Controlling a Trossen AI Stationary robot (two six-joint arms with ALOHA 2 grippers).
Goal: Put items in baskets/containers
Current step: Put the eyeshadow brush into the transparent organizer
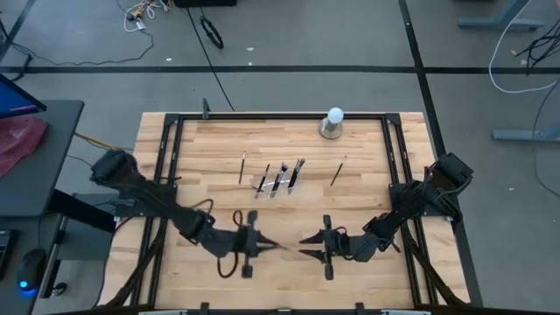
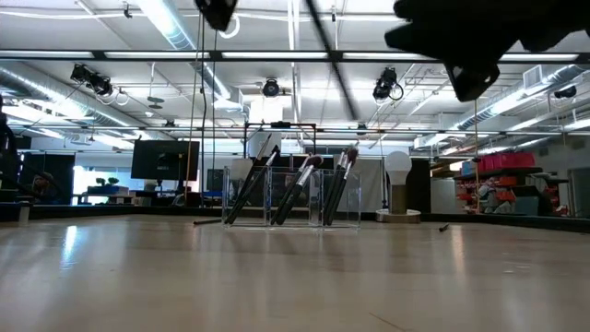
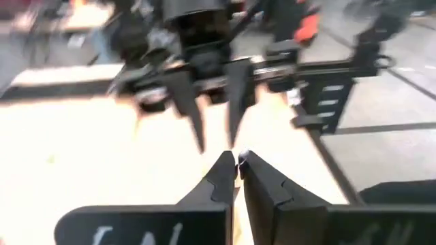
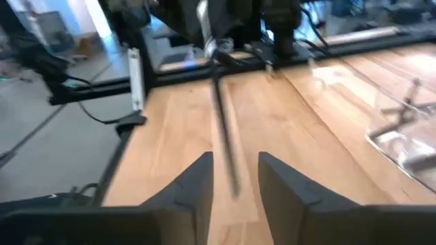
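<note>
Near the front edge of the bench, toward its middle, the two arms are seen tip to tip. The left gripper [image 1: 265, 246] has its jaws closed together, and in the left wrist view [image 3: 236, 165] the fingers meet with only a hairline between them; a thin dark brush [image 4: 221, 122] is seen in the right wrist view running from the left arm's end toward the right one, so it appears to be pinched at that end by the left jaws. The right gripper [image 1: 304, 246] faces it from the right, its jaws parted a little, as shown in the right wrist view [image 4: 235, 173], with the brush's free end short of the fingertips; it is not touched by them.

Farther back, at mid-bench, the clear holder [image 1: 278, 182] stands, seen in the low view [image 2: 293, 198] with several brushes [image 2: 297, 189] leaning tilted in its compartments. One loose brush [image 1: 242, 167] lies on the wood just left of the holder, and another loose brush [image 1: 338, 171] lies to its right, both apart from it. At the far edge, right of centre, a white ball on a grey base [image 1: 333, 123] is set.
</note>
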